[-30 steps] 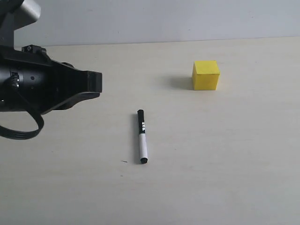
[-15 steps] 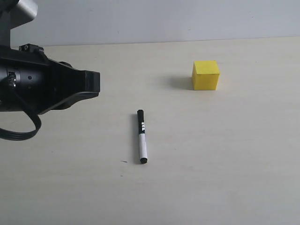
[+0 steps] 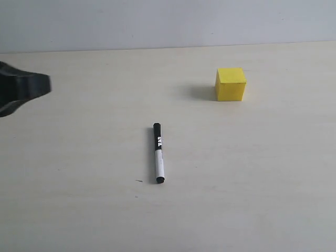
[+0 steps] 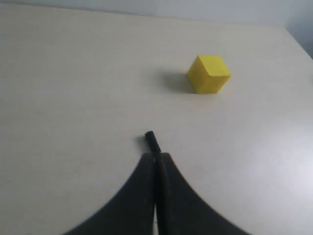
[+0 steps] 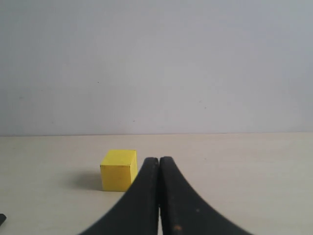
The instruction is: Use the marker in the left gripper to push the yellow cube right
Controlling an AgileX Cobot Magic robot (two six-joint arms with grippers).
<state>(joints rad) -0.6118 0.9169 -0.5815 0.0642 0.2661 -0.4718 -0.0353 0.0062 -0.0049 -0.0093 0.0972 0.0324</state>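
The marker (image 3: 158, 153) lies loose on the table, black cap pointing away, nothing touching it. The yellow cube (image 3: 230, 84) sits farther back and to the right. Only a black tip of my left gripper (image 3: 26, 86) shows at the left edge, well apart from the marker. In the left wrist view the left gripper (image 4: 156, 155) has its fingers pressed together; the marker's cap (image 4: 151, 139) peeks out beyond the tips, the cube (image 4: 209, 73) farther off. My right gripper (image 5: 159, 159) is shut and empty, with the cube (image 5: 118, 170) beyond it.
A pale wall (image 3: 168, 21) runs along the far edge of the light table (image 3: 252, 184). A tiny dark speck (image 3: 138, 181) lies near the marker's near end. The right arm is out of the exterior view.
My left arm has pulled back to the left, nearly out of the exterior view. The marker and the cube have stayed where they were.
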